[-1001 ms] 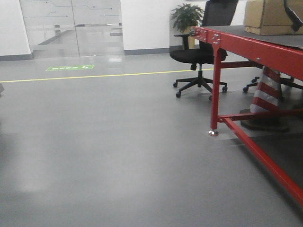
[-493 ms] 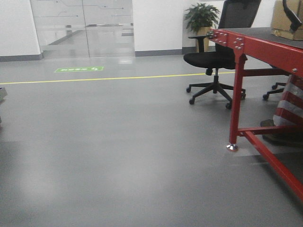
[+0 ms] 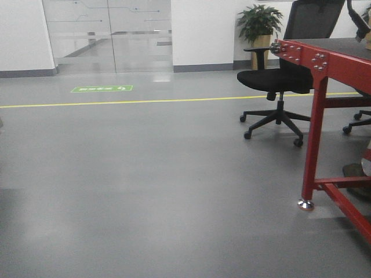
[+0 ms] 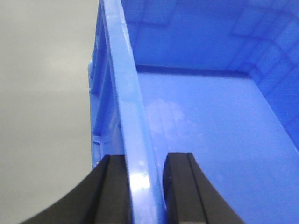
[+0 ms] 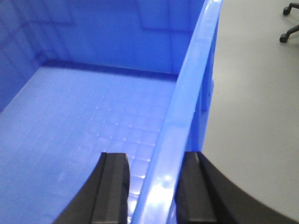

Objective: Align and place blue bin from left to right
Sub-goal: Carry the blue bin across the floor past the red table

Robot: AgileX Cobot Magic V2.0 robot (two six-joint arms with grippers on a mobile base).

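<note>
The blue bin [image 4: 210,121] fills both wrist views and does not show in the front view. In the left wrist view, its left wall runs up the frame, and my left gripper [image 4: 145,186] is shut on that wall's rim, one black finger outside and one inside. In the right wrist view, the bin's floor [image 5: 84,107] and right wall show. My right gripper [image 5: 154,186] straddles that rim and holds it, with a thin gap at the inner finger. Grey floor lies beyond both walls.
A red metal table [image 3: 324,58] stands at the right of the front view, its leg foot [image 3: 305,204] on the floor. Behind it are a black office chair [image 3: 278,81] and a potted plant [image 3: 259,23]. Glass doors [image 3: 110,35] and a yellow floor line [image 3: 145,101] lie ahead.
In the front view the table, chair and plant have slid to the right and the table leg sits lower and nearer. The cardboard box on the table has almost left the frame.
</note>
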